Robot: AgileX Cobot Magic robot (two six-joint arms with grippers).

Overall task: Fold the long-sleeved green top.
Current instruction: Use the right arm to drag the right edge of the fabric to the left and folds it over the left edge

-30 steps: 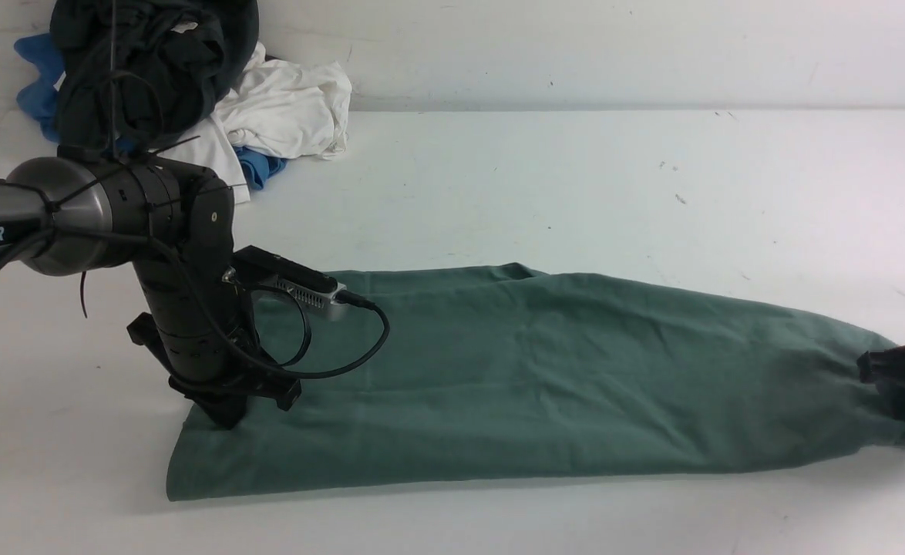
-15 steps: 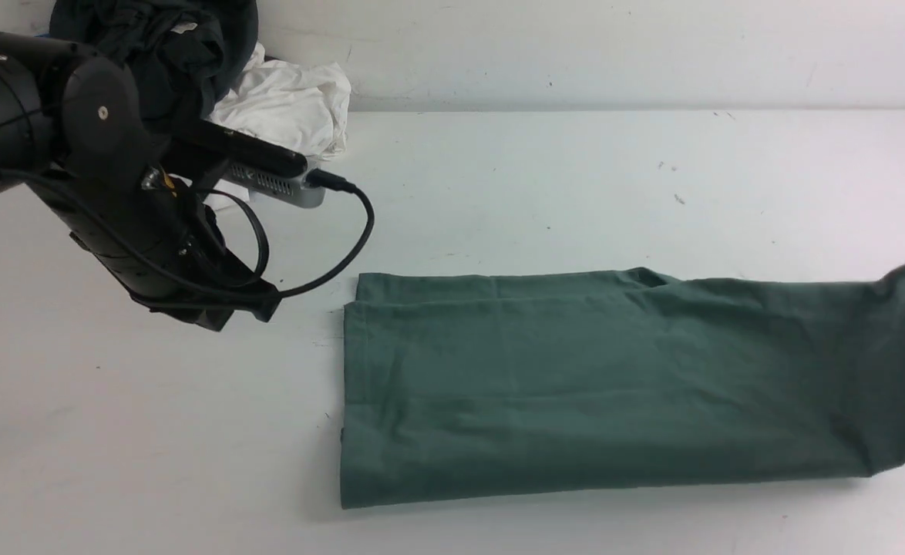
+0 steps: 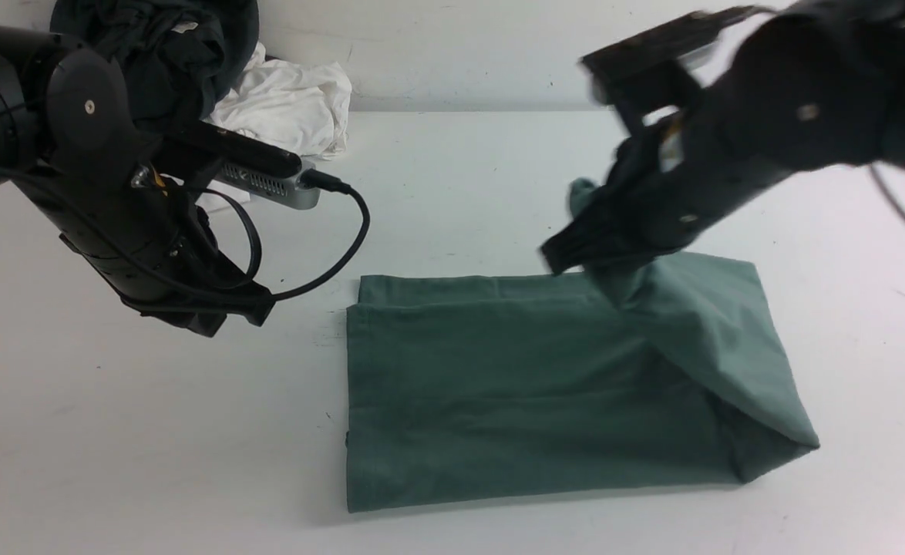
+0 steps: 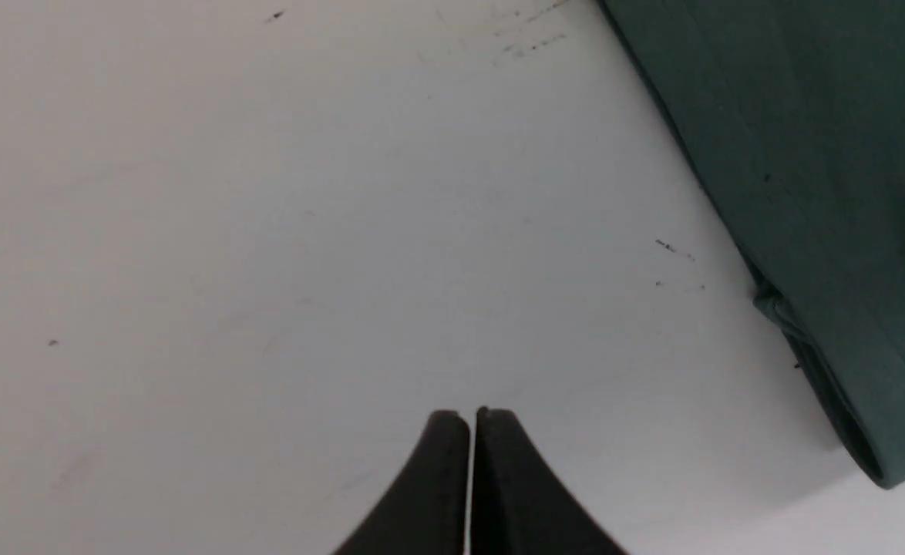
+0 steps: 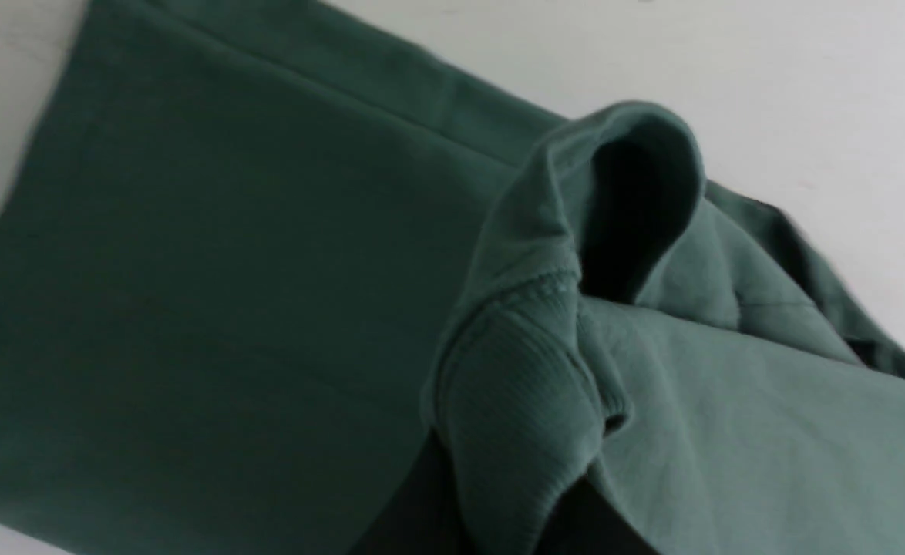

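One green long-sleeved top (image 3: pixel 529 385), right end pinched in right jaws (image 3: pixel 576 250)

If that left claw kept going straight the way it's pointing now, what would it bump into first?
Most likely the bare white table. The left claw, shut and empty, points down at open tabletop, and the green top lies off to one side of that line. Depth is hard to judge.

Green long-sleeved top (image 3: pixel 514 385): muted sage cotton, folded into a long flat band across the surface, right end lifted and doubled back leftward over itself, ribbed edge bunched at the raised tip.
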